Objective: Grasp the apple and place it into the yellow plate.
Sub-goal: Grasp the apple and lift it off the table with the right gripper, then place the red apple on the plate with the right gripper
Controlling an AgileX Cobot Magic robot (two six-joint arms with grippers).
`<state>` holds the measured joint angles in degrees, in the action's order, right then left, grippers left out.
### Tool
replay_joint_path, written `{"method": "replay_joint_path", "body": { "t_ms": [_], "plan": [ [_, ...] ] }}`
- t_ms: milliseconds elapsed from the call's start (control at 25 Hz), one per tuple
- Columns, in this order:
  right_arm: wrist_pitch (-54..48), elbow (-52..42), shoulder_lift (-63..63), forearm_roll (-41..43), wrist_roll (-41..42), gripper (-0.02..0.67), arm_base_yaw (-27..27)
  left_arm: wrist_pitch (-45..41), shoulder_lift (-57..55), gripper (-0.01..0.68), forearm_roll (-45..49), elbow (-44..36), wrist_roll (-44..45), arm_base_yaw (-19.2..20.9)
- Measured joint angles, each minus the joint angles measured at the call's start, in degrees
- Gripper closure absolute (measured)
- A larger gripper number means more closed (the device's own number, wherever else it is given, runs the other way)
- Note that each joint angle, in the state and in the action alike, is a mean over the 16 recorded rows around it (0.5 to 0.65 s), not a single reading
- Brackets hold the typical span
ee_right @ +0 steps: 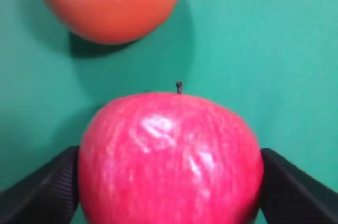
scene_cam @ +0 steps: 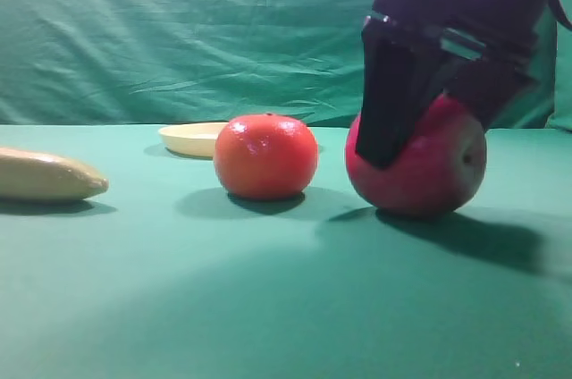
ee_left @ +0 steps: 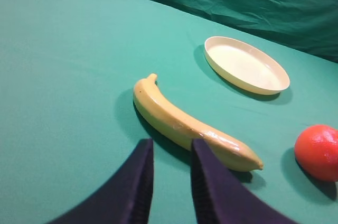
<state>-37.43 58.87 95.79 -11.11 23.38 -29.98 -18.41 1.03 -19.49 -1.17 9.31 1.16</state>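
The apple, glossy crimson with a small stem, rests on the green table at the right. It fills the lower right wrist view. My right gripper comes down over it, and its dark fingers press against both sides, so it is shut on the apple. The yellow plate lies empty at the back, left of the middle, and also shows in the left wrist view. My left gripper hovers empty above the table, its fingers a narrow gap apart.
An orange-red round fruit stands just left of the apple, between it and the plate; it also shows in both wrist views. A beige banana lies at the far left, just ahead of the left gripper. A green cloth backdrop hangs behind.
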Motion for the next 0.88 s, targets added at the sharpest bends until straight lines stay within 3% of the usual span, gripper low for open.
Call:
{"method": "replay_joint_path", "body": {
  "t_ms": [400, 880],
  "plan": [
    [-1.9, 19.0, 4.5, 8.4, -7.5, 0.126, 0.0, 0.0, 0.0, 0.516, 0.0, 0.0, 0.0, 0.0],
    [-0.9, 49.2, 27.0, 7.6, -9.7, 0.126, 0.0, 0.0, 0.0, 0.516, 0.0, 0.0, 0.0, 0.0]
  ]
}}
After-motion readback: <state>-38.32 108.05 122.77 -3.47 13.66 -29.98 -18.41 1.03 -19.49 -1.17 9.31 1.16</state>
